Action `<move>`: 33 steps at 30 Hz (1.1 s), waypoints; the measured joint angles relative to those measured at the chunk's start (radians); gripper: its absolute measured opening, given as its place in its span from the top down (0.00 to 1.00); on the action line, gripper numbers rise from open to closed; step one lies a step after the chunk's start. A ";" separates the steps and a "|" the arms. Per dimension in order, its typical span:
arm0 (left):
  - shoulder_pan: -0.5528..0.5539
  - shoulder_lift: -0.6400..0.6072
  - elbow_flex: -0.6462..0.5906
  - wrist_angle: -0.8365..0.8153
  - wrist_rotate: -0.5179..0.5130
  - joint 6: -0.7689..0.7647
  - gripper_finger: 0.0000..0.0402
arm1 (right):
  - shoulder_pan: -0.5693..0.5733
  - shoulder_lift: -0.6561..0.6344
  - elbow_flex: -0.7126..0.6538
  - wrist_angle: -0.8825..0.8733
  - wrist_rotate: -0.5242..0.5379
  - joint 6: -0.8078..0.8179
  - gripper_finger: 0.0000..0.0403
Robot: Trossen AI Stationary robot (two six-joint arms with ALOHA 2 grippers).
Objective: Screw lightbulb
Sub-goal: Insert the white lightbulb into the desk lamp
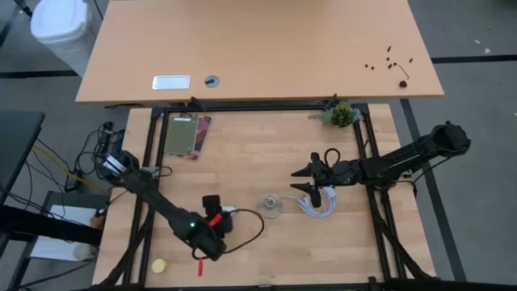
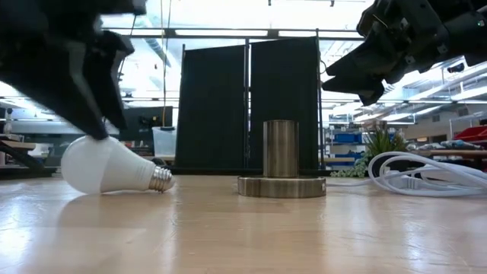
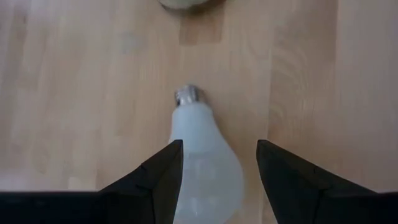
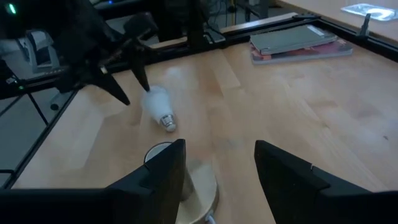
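Overhead, table-level, two wrist cameras (close).

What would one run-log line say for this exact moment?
lightbulb: lying on table, unscrewed | left pincer: open, just above its glass | right pincer: open, above socket | stage: pre-grasp

The left black jointed arm (image 1: 161, 206) has a small green light and red bits; the right black arm (image 1: 404, 158) has dark wedge-shaped jaws.

White lightbulb (image 3: 204, 158), grey base; silvery socket (image 2: 281, 161); pale wood table (image 1: 258, 153).
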 joint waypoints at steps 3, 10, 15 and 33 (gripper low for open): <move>0.000 0.039 0.000 -0.003 -0.020 -0.010 0.48 | 0.000 0.000 0.000 -0.001 0.000 0.000 0.50; -0.001 0.055 0.001 -0.020 -0.056 -0.050 0.48 | 0.000 0.000 0.000 -0.001 0.000 -0.007 0.50; -0.002 0.055 0.002 -0.022 -0.059 -0.062 0.48 | 0.000 0.000 0.000 0.000 0.000 -0.018 0.50; -0.002 0.055 0.062 -0.019 -0.087 -0.119 0.48 | 0.000 0.000 0.000 -0.006 0.015 -0.022 0.50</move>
